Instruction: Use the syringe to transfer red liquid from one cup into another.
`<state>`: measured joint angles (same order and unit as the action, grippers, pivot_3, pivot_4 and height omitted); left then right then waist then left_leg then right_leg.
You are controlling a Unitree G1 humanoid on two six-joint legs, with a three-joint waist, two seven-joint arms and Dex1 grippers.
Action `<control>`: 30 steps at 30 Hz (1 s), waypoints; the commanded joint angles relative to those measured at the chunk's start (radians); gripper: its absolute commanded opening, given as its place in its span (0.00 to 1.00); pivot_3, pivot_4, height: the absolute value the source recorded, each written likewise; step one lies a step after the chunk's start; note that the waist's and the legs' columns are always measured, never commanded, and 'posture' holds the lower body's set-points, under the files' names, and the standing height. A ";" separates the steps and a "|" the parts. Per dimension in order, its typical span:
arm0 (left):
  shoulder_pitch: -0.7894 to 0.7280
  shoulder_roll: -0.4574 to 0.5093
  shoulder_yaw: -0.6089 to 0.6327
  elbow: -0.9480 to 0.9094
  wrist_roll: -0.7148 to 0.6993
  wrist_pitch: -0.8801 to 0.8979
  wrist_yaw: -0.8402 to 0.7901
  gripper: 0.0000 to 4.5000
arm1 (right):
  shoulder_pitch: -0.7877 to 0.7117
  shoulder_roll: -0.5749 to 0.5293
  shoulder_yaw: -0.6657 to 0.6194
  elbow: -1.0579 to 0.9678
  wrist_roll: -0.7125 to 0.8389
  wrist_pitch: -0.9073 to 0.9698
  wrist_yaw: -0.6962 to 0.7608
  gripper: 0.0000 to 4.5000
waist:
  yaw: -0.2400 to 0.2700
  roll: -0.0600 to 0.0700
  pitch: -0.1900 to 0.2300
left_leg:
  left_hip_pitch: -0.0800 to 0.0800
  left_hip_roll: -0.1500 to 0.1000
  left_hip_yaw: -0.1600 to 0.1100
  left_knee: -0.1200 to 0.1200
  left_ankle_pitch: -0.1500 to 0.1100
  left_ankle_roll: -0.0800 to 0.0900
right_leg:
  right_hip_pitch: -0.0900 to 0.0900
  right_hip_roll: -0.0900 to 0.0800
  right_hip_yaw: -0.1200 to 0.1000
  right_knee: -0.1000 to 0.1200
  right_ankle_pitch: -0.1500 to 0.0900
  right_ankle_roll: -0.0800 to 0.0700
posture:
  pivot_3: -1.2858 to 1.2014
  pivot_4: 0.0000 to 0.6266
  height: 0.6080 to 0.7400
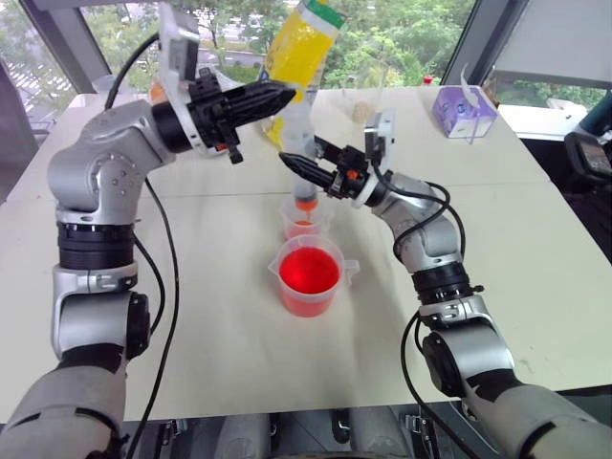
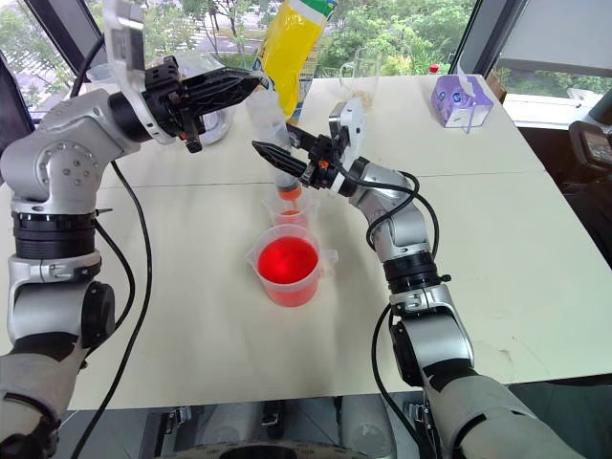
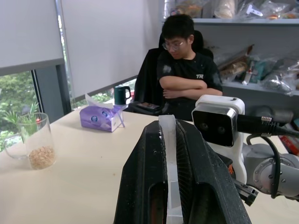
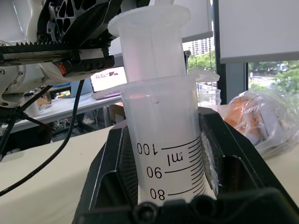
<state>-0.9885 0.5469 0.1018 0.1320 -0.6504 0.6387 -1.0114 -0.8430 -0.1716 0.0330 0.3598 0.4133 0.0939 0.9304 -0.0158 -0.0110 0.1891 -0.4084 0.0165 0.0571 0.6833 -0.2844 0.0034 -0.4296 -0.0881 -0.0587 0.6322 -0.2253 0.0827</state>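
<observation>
1. Right wrist view: syringe [image 4: 163,140] upright between the black fingers [image 4: 112,177], clear barrel pinched near its upper scale marks, white plunger standing a little way out above the flange.
2. Left eye view: right gripper [image 1: 293,163] clamped on the barrel from the side. Orange-red tip pointing down into the small narrow cup [image 1: 304,222], which stands just behind the wide spouted beaker [image 1: 337,287] on the table [image 1: 210,287].
3. Left gripper [image 1: 279,95] reaching in level from the other side, fingers pressed together at the plunger top. Left wrist view confirms it: a white strip of the plunger [image 3: 168,154] nipped between the two pads.
4. Red liquid [image 1: 309,271] bright in the beaker, with some orange-red low in the small cup. Cannot tell how much sits in the barrel.
5. Step in hand, by judgement: emptying into the small cup, both grippers set for it.
6. Next move calls for a straight, slow push down on the plunger with the left, while holding the barrel steady and vertical with the right and keeping the tip inside the cup's rim.
7. Worth guarding against: sideways drag on the plunger tilting the barrel or tipping the light cup.
</observation>
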 commanded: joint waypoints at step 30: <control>0.113 -0.014 -0.095 -0.060 0.074 -0.037 -0.060 0.01 | -0.121 -0.002 -0.079 -0.085 0.057 0.042 -0.033 0.32 | 0.001 0.000 0.000 | 0.000 0.000 0.000 0.000 0.000 0.000 | 0.000 0.000 0.000 0.000 0.000 0.000 | 0.52 0.24 1.00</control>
<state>-0.9119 0.5367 0.0879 0.0971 -0.5905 0.5711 -1.0229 -0.8631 -0.1751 0.0331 0.3503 0.4137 0.1653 0.9311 -0.0148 -0.0110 0.1891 -0.4085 0.0167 0.0571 0.6833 -0.2845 0.0036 -0.4296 -0.0881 -0.0587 0.6322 -0.2253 0.0827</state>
